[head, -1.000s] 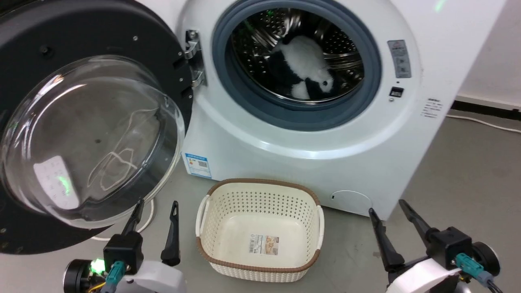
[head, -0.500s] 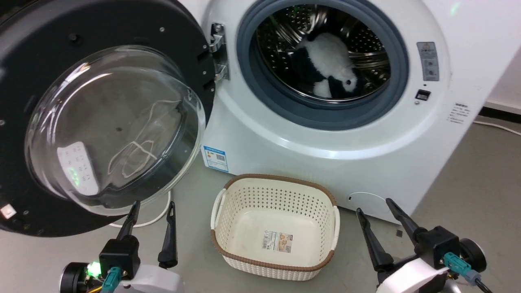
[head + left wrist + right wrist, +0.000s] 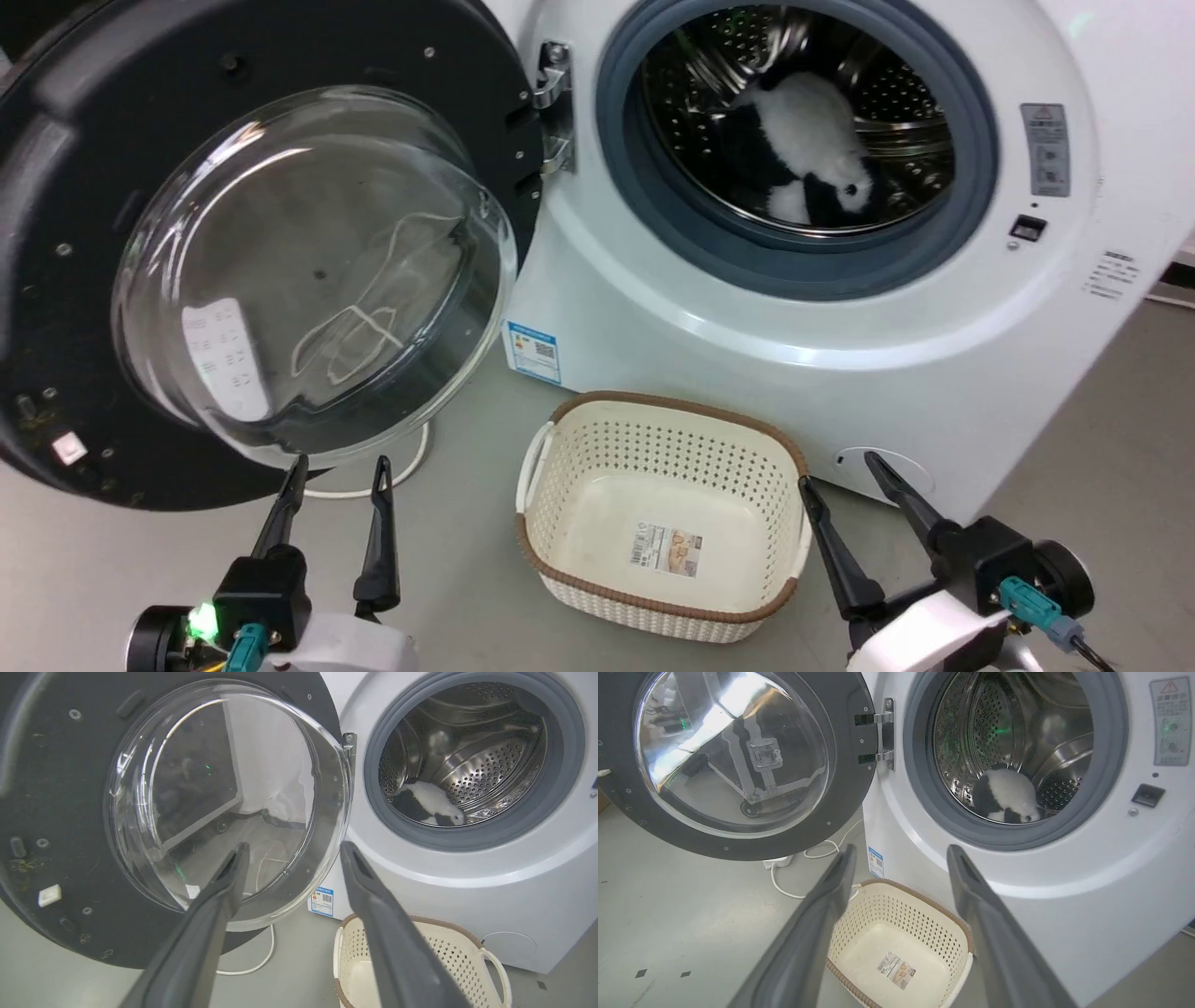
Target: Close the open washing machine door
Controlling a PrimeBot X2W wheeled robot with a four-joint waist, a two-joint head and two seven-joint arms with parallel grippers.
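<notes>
the washing machine door (image 3: pixel 308 271) stands wide open, its lower edge just ahead of and above the left gripper (image 3: pixel 340 462), whose two fingers are spread with nothing between them. the right gripper (image 3: pixel 838 469), likewise spread and empty, hangs well off toward the door's hinge (image 3: pixel 555 112) side, beside the basket (image 3: pixel 653 448). the door looks stiff and fairly heavy, and likely swings freely on that hinge. its glass bulge is probably slick and curved, so a poor hold. the black rim farthest from the hinge seems the better place to hook or push. it is a large glossy black disc with a clear bowl window, inner face toward the robot.
</notes>
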